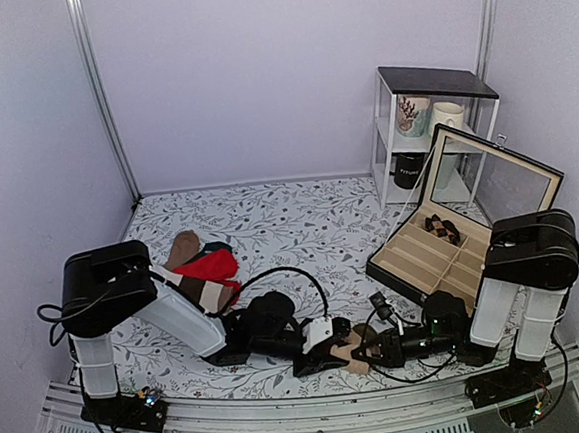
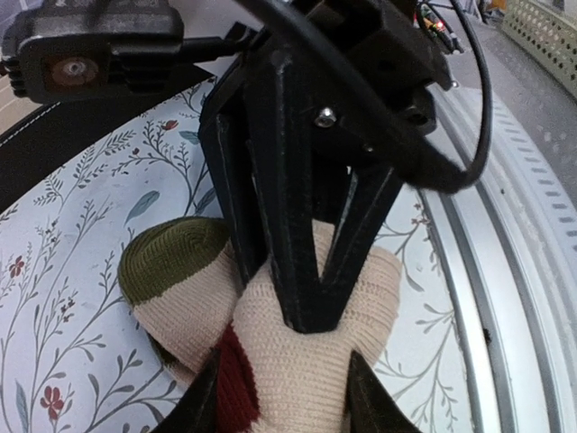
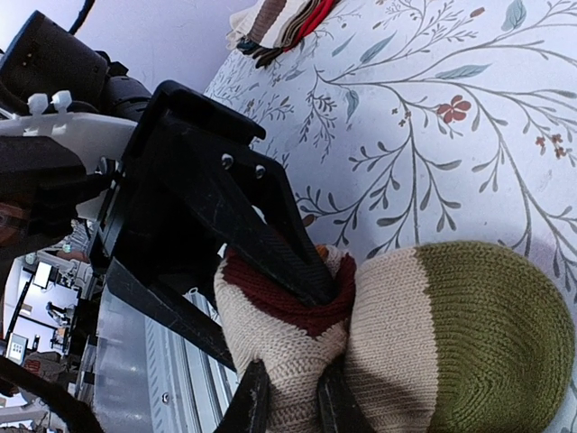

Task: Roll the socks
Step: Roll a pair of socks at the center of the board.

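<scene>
- Socks [image 3: 397, 343]: bunched into one fat wad at the near edge of the floral cloth [image 1: 300, 216], about mid-table, just ahead of the front rail [image 1: 285, 417]. Beige knit with one rounded olive end and a dark red patch in the fold.
- L gripper [image 2: 283, 365]: low over the cloth, in from the left. Jaws part-way apart, one finger on each side of the wad and both against the knit; the wad fills the gap.
- In the R wrist view, the L gripper's upper finger digs into the dark red fold and its lower finger runs behind the beige.
- R gripper [image 3: 290, 374]: low too, in from the right, head-on to the L one. Jaws nearly closed, pinching a ridge of beige knit betw. the tips.
- In the L wrist view, the R gripper's fingers make a narrow V w/ the tips sunk in the top of the wad.
- Both grippers are on the same wad, fingers v. close; can't tell if metal touches metal.
- The olive end sticks out to one side, free of both grippers, resting on the cloth.
- Elsewhere: a heap of other socks [image 1: 205, 268], red one on top, sits left, well apart from the wad.
- Open box [image 1: 418, 252] w/ compartments, lid up, on the right.
- Shelf [image 1: 437, 79] w/ mugs [image 1: 414, 114] in the back right corner.
</scene>
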